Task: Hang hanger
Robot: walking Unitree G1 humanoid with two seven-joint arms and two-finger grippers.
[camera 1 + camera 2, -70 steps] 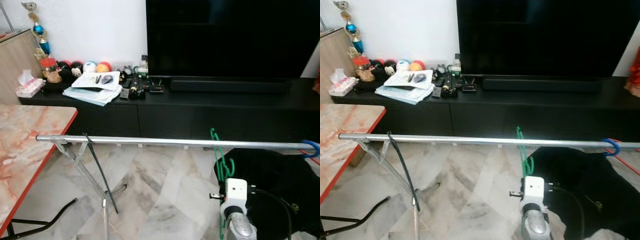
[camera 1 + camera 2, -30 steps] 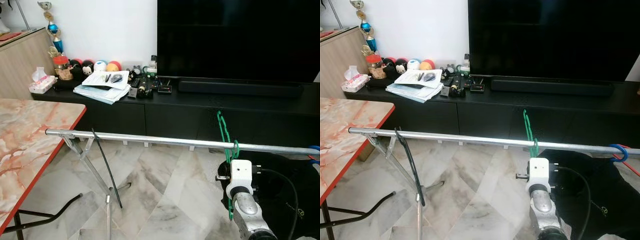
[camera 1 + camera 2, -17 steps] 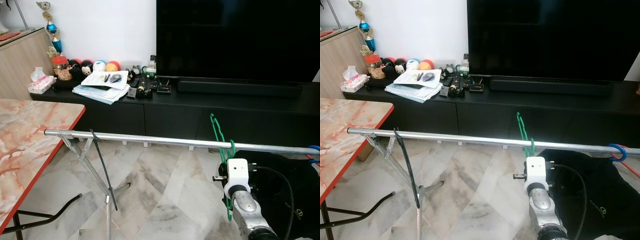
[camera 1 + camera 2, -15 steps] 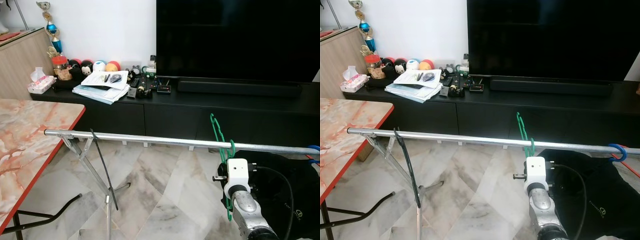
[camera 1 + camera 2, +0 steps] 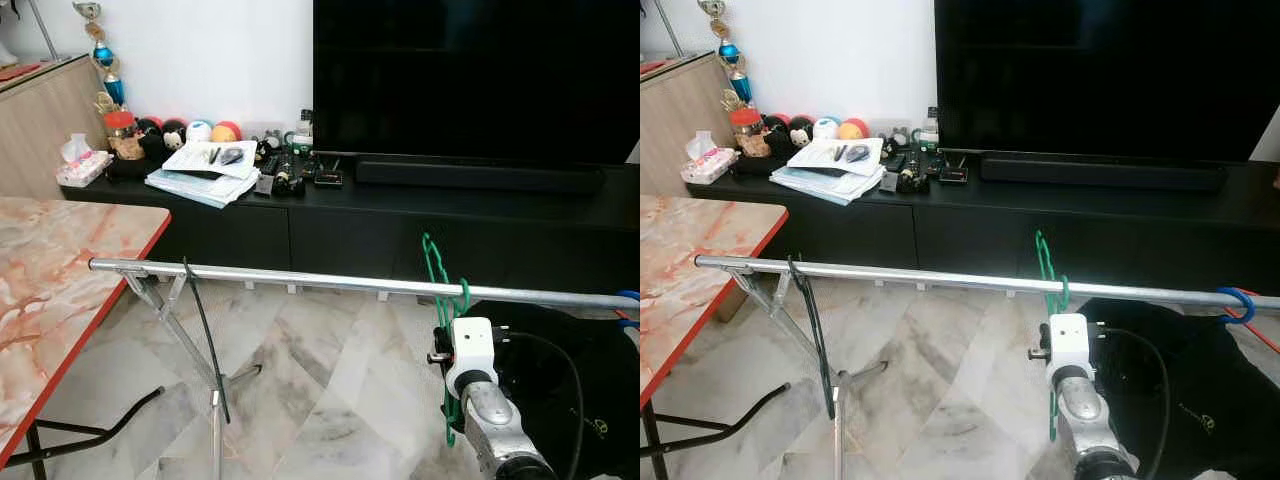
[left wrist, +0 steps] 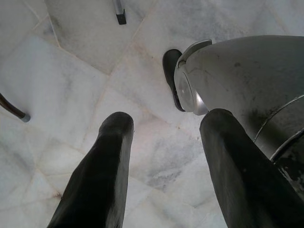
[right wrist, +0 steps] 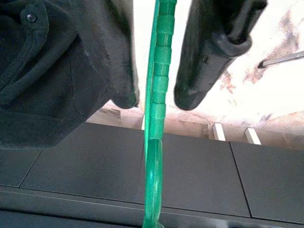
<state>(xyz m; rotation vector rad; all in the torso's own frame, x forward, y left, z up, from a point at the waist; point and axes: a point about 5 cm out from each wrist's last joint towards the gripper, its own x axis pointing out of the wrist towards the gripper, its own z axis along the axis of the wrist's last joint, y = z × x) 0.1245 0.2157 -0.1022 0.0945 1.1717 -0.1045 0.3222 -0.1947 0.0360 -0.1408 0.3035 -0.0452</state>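
Nearest us, the left claw [image 6: 159, 166] hung idle over the marble floor [image 6: 61, 85], fingers spread wide apart and holding nothing. Our right claw [image 7: 156, 102] held the green hanger [image 7: 154, 142] between its fingers, which sat apart on either side of it; whether they truly pinched it we couldn't tell. We judged it was raised so the hook [image 5: 432, 255] could clear the metal rail [image 5: 300, 282]; the hook stood just above the rail, seating unclear. The hanger's lower part showed below the claw, left of the wrist. Beyond sat the black counter [image 5: 560, 200] and TV [image 5: 470, 80].
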